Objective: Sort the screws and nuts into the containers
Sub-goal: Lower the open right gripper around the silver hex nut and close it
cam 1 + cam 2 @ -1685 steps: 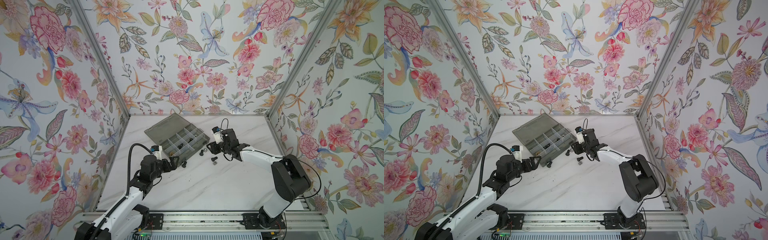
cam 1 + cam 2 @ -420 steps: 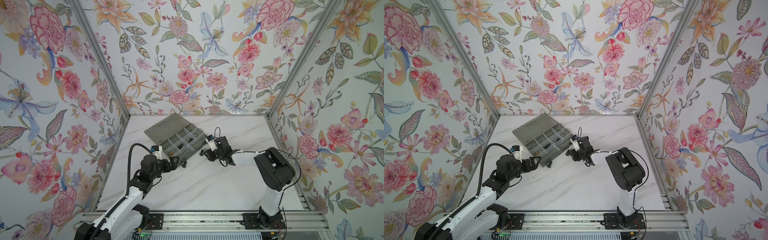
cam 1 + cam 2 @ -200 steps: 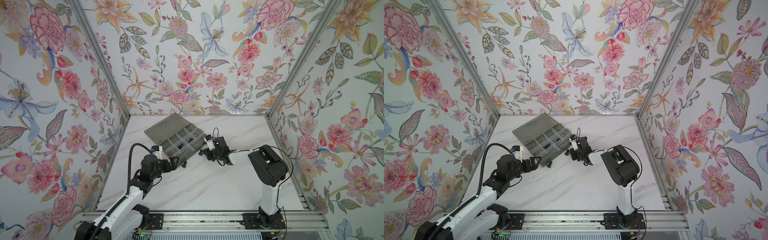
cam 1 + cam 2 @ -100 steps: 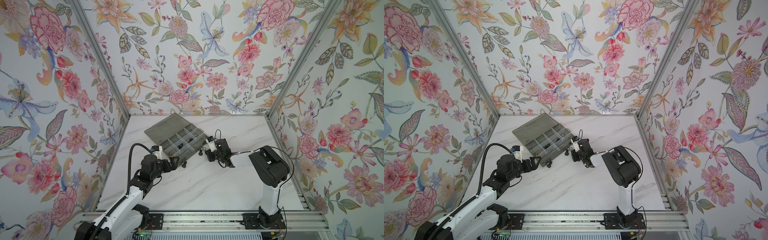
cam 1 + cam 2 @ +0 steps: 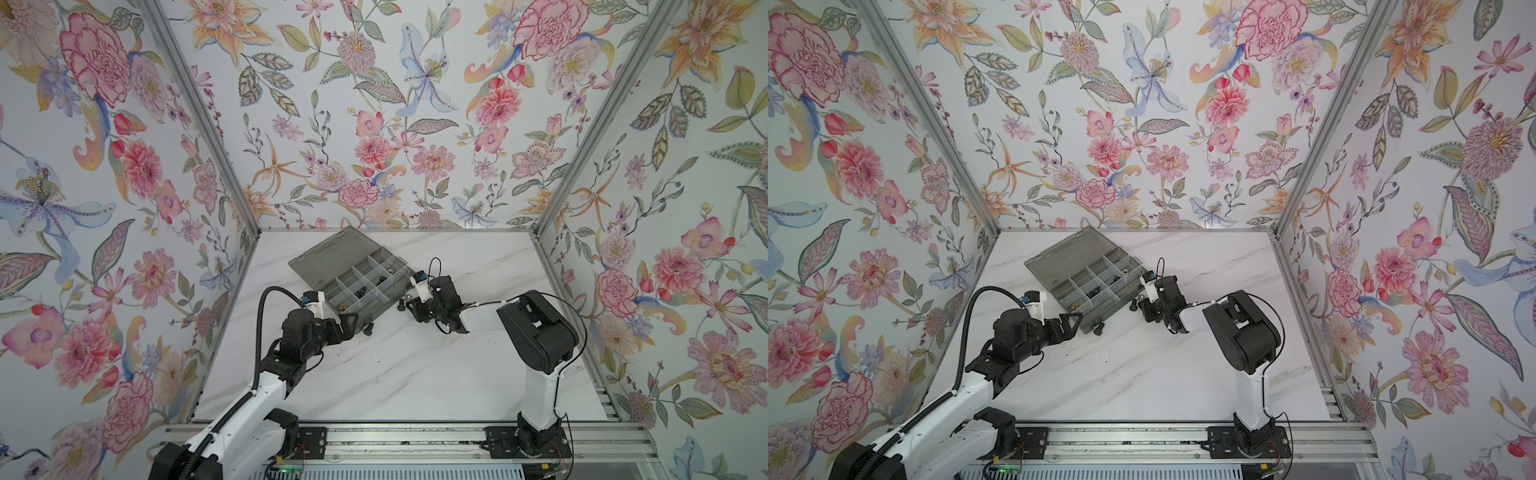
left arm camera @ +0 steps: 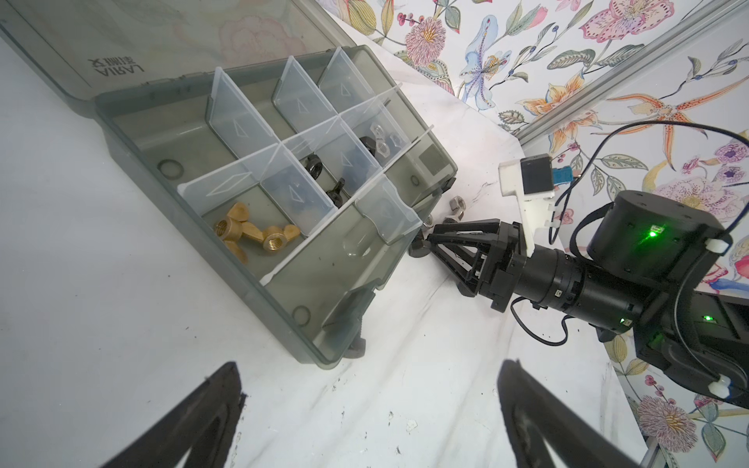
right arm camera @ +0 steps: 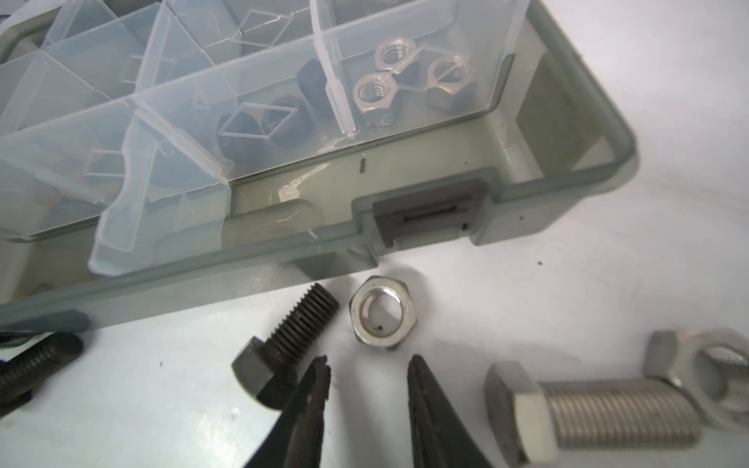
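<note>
Hardware lies loose on the worktop (image 5: 415,374), just beside the latch wall of the organizer box (image 7: 283,263): black bolt (image 7: 283,336), loose silver nut (image 7: 379,316), silver bolt (image 7: 587,413). Compartments (image 6: 182,133) hold sorted silver nuts (image 7: 405,77) and brass wing nuts (image 6: 251,235) separately. Lid (image 6: 162,32) lettering shows reversed, apparently "AIRAJ". Right pincer (image 7: 367,372) stands partly parted and empty, just short of the loose silver nut. Left pincer (image 6: 369,377) gapes wide and empty near the box corner.

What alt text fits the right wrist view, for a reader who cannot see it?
The right claw, jaws apart and empty, points at a silver hex nut lying on the white table beside the grey organizer box. A black bolt and a larger silver bolt lie to either side of it.
</note>
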